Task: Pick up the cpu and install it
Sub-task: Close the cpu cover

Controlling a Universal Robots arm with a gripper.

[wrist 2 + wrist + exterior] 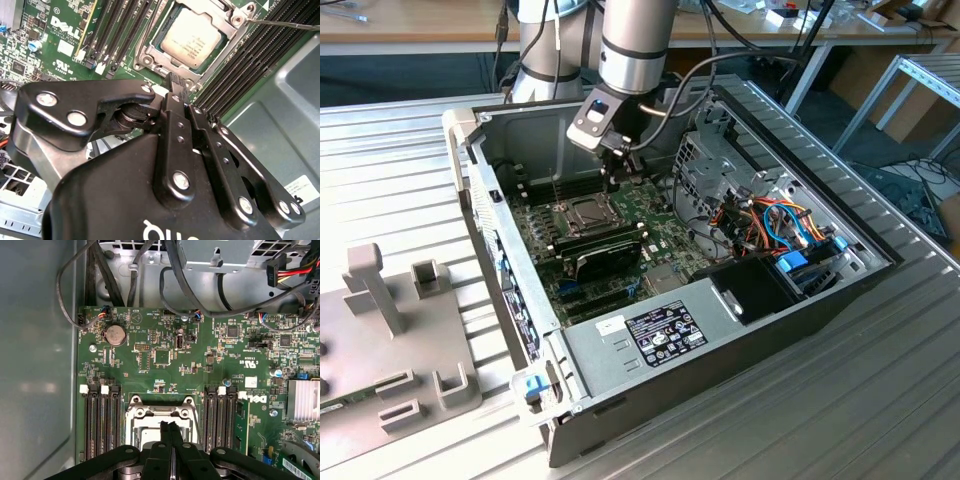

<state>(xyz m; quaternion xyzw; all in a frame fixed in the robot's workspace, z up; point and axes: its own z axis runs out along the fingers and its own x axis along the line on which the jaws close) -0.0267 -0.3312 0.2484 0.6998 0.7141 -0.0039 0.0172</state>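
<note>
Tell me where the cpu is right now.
In the second wrist view the cpu lies inside the metal socket frame, between the two banks of memory slots, just ahead of the pincer.

The motherboard (165,365) is green, dotted with tiny black and silver parts. The cpu (191,38) has a dull silver-grey top, and the socket frame (226,37) around it is shiny silver. The memory slots (100,420) are black with white clips. The coin battery (116,334) is silver. The heat sink (302,400) is pale silver with thin stripes. The gripper (177,85) is black with silver screws. In the exterior view the cables (775,222) are orange and blue, the latch (528,388) is blue, and the table (880,400) is grey — striped with long ridges.
</note>
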